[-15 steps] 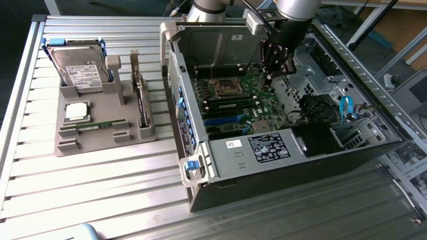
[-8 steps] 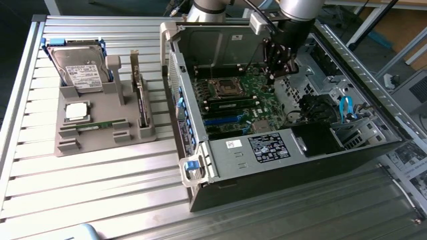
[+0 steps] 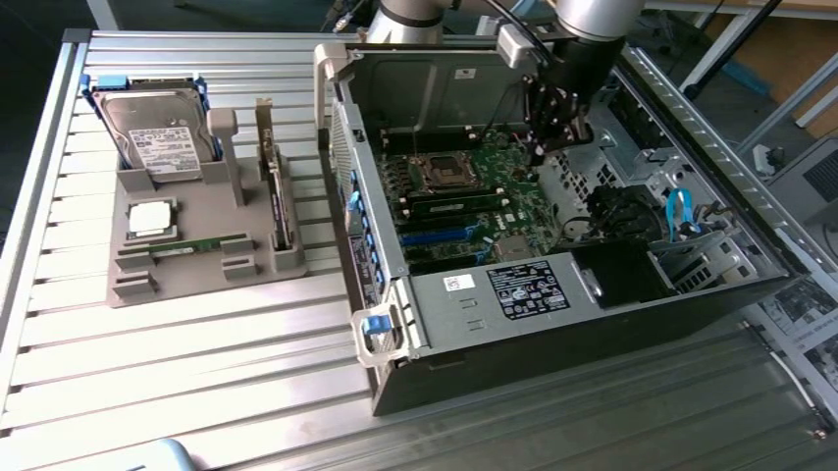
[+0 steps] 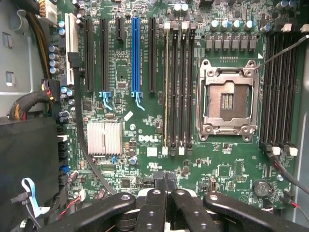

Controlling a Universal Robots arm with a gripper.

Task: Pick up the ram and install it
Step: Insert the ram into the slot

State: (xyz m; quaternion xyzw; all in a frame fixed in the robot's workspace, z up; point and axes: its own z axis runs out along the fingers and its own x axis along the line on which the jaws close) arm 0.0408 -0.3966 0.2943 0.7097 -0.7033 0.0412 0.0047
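The ram (image 4: 166, 87) stands edge-on in a memory slot of the green motherboard (image 4: 145, 121), beside the empty processor socket (image 4: 227, 104). In the exterior view it is a thin green stick (image 3: 461, 204) inside the open computer case (image 3: 392, 294). My gripper (image 3: 548, 137) hangs above the board's far side, clear of the ram. From the wrist, its black fingers (image 4: 154, 208) press together, so the gripper (image 4: 167, 191) is shut with nothing between them.
On the exterior view's left, a grey fixture (image 3: 196, 270) holds a hard drive (image 3: 157, 137), a square silver chip (image 3: 151, 218), a thin green strip (image 3: 196, 244) and an upright card (image 3: 275, 196). Case walls, cables (image 4: 29, 104) and a blue strap (image 3: 678, 211) crowd the board.
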